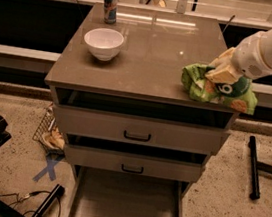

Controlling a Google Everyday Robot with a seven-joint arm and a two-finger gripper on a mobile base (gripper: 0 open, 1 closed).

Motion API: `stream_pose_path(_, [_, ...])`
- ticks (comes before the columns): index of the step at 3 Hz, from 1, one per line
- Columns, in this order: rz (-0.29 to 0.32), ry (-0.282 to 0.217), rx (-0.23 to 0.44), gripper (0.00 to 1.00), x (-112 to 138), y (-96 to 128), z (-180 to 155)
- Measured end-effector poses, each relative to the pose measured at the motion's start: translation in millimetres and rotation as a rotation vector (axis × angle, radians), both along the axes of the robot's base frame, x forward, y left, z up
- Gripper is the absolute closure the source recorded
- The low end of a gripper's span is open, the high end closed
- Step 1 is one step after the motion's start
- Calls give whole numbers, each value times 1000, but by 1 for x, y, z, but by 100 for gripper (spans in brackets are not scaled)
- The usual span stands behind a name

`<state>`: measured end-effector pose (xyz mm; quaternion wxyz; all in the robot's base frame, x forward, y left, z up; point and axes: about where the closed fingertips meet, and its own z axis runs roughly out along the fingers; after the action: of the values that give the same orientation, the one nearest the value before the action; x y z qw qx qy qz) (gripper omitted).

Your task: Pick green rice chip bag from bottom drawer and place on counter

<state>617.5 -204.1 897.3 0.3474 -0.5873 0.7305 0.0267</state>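
Note:
The green rice chip bag (218, 89) is a crinkled light-green bag with a dark green round logo. It hangs in my gripper (221, 72) over the front right corner of the counter (149, 52), about at the slab's height. The gripper comes in from the upper right on a white arm and is shut on the bag's top. The bottom drawer (125, 202) is pulled out below, its pale floor bare.
A white bowl (104, 43) stands on the counter's left side, a drink can (109, 4) at its back left corner. Two drawers with black handles (137, 136) sit slightly open. A black pole (254, 167) lies on the floor at right, a wire basket (47, 128) at left.

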Motion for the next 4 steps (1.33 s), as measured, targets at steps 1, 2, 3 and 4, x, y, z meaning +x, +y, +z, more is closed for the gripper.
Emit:
stream_pose_path(1, [138,33,28,100,55,16,-27])
stream_pose_path(2, [138,33,28,100,55,16,-26])
stream_pose_path(3, [141,36,28,82,55,18,-29])
stream_pose_path(4, [144,39,29,60,56,19,-31])
